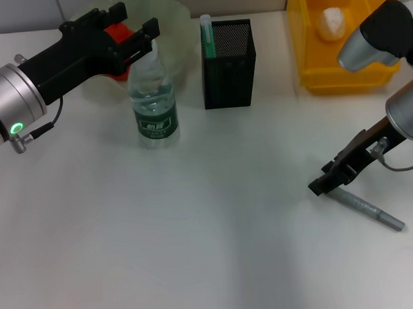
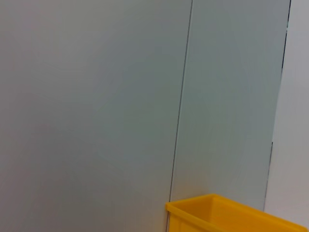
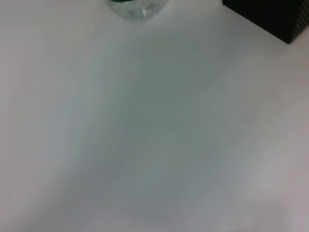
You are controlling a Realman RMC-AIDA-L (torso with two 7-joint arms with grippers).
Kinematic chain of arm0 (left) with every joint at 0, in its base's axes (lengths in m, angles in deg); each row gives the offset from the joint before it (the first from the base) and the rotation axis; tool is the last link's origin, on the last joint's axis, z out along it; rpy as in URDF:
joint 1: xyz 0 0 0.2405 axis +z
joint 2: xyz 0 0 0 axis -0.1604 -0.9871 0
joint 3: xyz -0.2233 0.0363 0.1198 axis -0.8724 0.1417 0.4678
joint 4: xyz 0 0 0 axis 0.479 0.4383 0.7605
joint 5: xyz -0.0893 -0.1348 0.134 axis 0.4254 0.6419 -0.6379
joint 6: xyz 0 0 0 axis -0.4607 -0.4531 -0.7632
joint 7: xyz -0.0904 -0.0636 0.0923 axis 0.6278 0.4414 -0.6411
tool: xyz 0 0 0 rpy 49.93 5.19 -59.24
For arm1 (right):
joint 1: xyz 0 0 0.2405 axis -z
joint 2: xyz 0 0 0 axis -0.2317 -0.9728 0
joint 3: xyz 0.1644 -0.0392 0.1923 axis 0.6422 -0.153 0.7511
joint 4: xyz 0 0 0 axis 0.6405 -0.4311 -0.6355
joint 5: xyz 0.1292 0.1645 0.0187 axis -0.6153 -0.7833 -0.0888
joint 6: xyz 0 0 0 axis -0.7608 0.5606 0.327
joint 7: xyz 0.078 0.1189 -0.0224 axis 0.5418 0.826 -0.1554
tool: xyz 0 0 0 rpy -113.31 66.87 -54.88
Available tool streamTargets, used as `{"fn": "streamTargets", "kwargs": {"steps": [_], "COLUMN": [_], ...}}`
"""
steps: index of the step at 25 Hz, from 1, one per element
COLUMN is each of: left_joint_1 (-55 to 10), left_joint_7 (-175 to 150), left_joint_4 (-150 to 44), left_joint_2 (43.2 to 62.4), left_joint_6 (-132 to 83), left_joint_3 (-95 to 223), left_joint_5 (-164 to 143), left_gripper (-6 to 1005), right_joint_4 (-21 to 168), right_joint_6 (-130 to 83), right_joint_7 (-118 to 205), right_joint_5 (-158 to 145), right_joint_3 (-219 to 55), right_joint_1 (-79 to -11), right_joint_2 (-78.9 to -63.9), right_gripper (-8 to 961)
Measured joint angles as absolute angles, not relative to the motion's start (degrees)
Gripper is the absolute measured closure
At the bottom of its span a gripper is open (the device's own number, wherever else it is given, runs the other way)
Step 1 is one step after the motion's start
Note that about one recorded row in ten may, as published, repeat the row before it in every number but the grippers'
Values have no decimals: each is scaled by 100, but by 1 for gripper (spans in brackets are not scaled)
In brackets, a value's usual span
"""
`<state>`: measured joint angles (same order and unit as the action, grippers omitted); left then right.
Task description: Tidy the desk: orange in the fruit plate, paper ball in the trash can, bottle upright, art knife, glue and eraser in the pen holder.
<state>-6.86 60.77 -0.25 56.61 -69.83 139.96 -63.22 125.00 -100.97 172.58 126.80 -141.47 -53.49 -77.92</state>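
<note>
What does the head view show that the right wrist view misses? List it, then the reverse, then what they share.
Only the head view shows the left gripper above the bottle's top, the orange in the fruit plate, the paper ball in the trash can, the right gripper low over the desk, and the grey art knife lying beside it. The right wrist view adds nothing of its own. Both show the bottle, the pen holder and the white desk.

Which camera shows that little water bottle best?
The head view: the bottle stands whole and upright, with the left gripper over its cap. The right wrist view catches only its base; the left wrist view misses it.
</note>
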Motion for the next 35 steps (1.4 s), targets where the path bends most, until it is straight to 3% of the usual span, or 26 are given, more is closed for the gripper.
{"fn": "streamTargets", "kwargs": {"steps": [13,22,29,31,35], "left_joint_1": [-672,-629,-644,-637,-632], "left_joint_7": [6073,6064,6063,6063,6063], "left_joint_4": [-25,-30,-31,-29,-37], "left_joint_2": [5659,5663,5664,5664,5669], "left_joint_6": [-6980,-6984,-6996,-7012,-7014], "left_joint_3": [13990,13907,13886,13861,13854], "left_joint_5": [-6324,-6324,-6324,-6324,-6322], "left_gripper": [347,346,347,347,347], "right_joint_4": [12085,12099,12103,11875,11118], "right_joint_6": [-10033,-10050,-10461,-10546,-10225], "right_joint_7": [17388,17418,16541,15710,14445], "right_joint_5": [12933,12981,12225,10993,9187], "right_joint_3": [-14273,-14335,-12909,-11745,-10982], "right_joint_1": [-5614,-5671,-5519,-5284,-4997], "right_joint_2": [-7795,-7787,-7649,-7536,-7508], "right_gripper": [612,770,804,804,805]}}
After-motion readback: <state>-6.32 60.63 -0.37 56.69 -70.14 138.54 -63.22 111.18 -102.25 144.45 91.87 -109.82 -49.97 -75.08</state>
